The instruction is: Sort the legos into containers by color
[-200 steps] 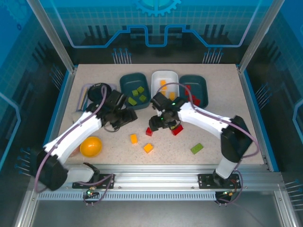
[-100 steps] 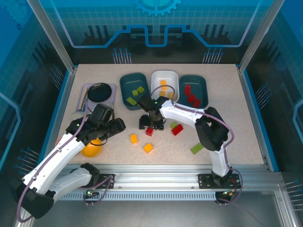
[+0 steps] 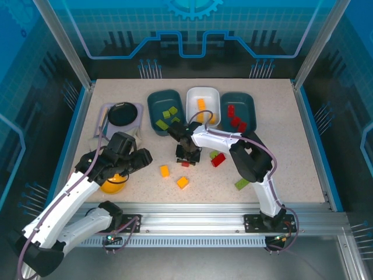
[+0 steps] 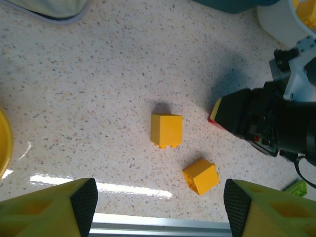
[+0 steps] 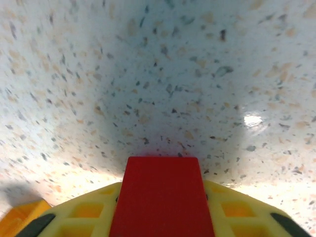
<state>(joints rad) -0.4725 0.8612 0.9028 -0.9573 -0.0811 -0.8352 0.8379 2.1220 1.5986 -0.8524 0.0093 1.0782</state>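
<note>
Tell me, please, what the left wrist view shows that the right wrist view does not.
The left wrist view adds a second yellow brick loose on the table, the yellow bowl's rim, a white tray corner, and the open left gripper. The right wrist view adds a close look at the red brick pressed between the right gripper's fingers. Both show the speckled table and that red brick, a mere sliver in the left wrist view.
</note>
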